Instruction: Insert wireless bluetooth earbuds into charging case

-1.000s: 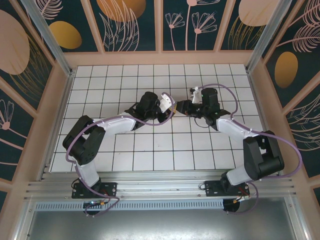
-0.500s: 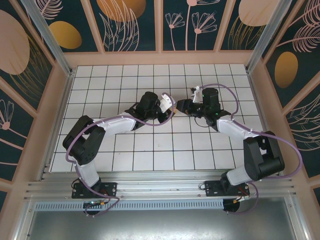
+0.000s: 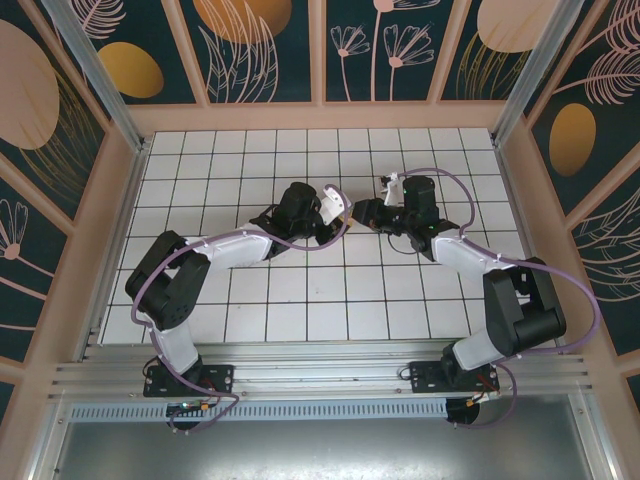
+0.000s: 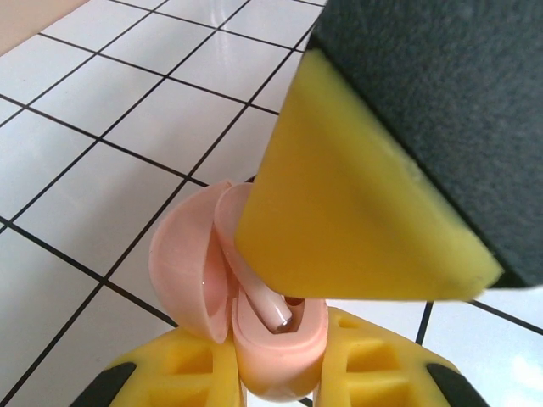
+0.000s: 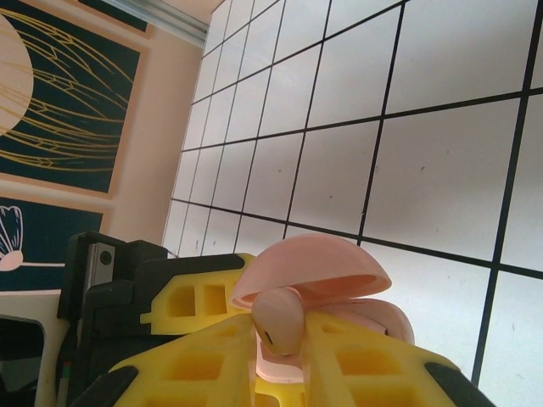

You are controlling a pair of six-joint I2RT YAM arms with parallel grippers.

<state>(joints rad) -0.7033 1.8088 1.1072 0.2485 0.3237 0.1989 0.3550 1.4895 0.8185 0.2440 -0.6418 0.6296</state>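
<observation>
My left gripper [image 4: 276,377] is shut on the base of a pale pink charging case [image 4: 280,352]. The case's lid [image 4: 182,267] hangs open to the left. A pale pink earbud [image 5: 278,325] is pinched in my right gripper [image 5: 280,339], which is shut on it. The earbud's stem [image 4: 271,305] points down into a slot of the case. In the left wrist view one right finger [image 4: 339,212] looms over the case. In the top view the left gripper [image 3: 335,212] and the right gripper [image 3: 362,213] meet tip to tip at mid-table.
The white tiled table [image 3: 300,290] is walled by a peach frame with dark floral panels [image 3: 90,200]. In the right wrist view the open lid [image 5: 310,271] arches over the earbud, and a yellow left finger [image 5: 199,301] stands to its left.
The right arm has shifted very slightly. Both grippers stay together at mid-table with the same holds.
</observation>
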